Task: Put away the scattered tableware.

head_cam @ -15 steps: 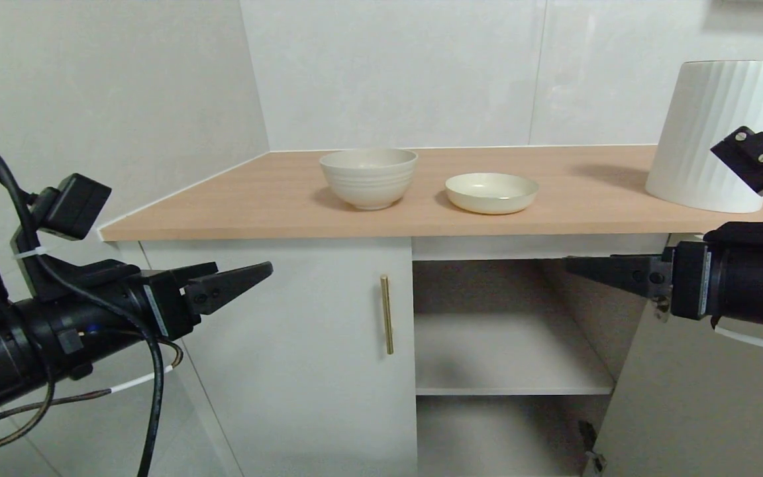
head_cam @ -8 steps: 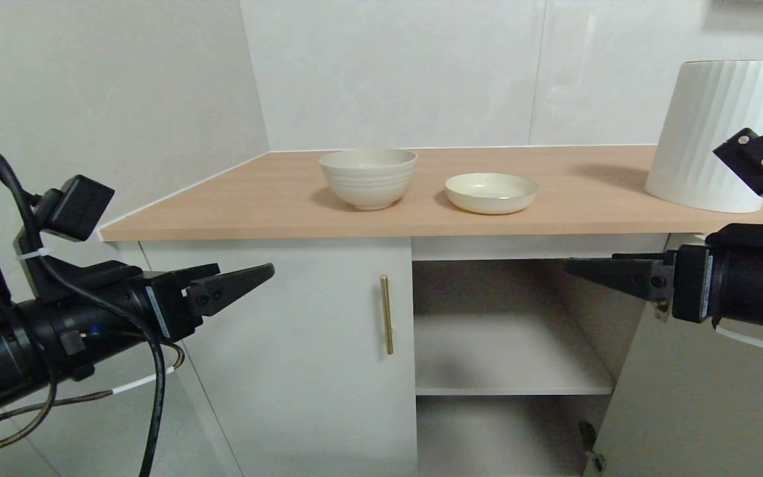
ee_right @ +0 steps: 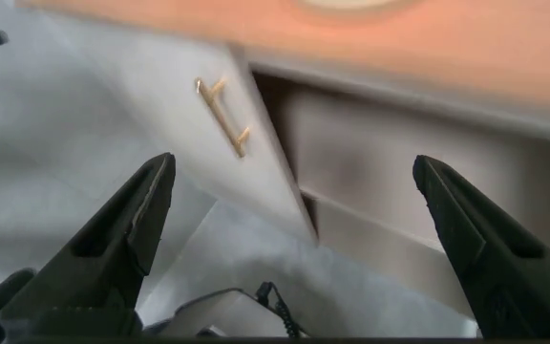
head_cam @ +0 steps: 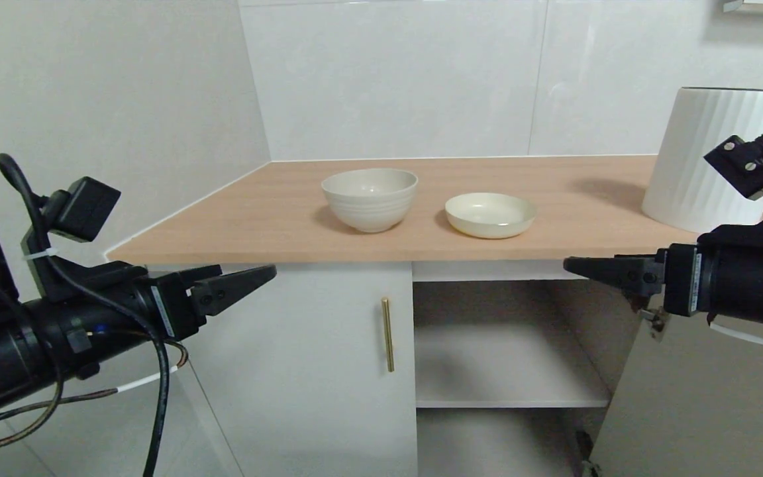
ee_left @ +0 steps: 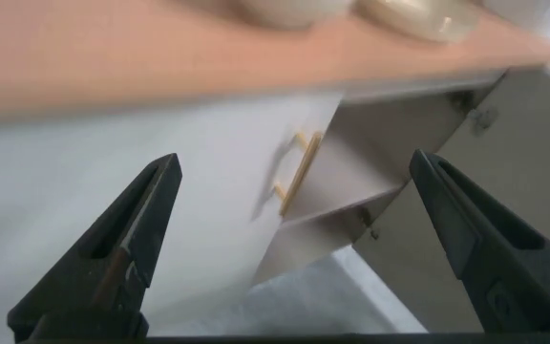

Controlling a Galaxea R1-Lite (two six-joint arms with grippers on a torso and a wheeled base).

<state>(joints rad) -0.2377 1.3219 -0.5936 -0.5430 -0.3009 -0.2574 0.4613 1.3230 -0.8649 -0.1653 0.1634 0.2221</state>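
A cream ribbed bowl (head_cam: 369,199) and a shallow cream plate (head_cam: 489,214) stand side by side on the wooden counter (head_cam: 275,218). The bowl (ee_left: 280,10) and the plate (ee_left: 418,14) also show in the left wrist view. My left gripper (head_cam: 246,270) is open and holds nothing. It hangs in front of the closed cabinet door, just below the counter's front edge and left of the bowl. My right gripper (head_cam: 573,265) is open too and holds nothing. It hangs before the open cabinet bay, below and right of the plate. Both wrist views show wide-spread fingers (ee_left: 113,258) (ee_right: 122,239).
The left cabinet door has a gold handle (head_cam: 387,333) and is closed. The right bay is open, with a bare white shelf (head_cam: 507,371), and its door (head_cam: 686,411) is swung out at the right. A tall white ribbed container (head_cam: 719,159) stands on the counter's right end.
The head camera has moved, so the counter and cabinet sit lower in the picture. Both grippers only look nearer the counter's edge height; they have not moved up or down. Both stayed open, and the bowl and plate have not moved.
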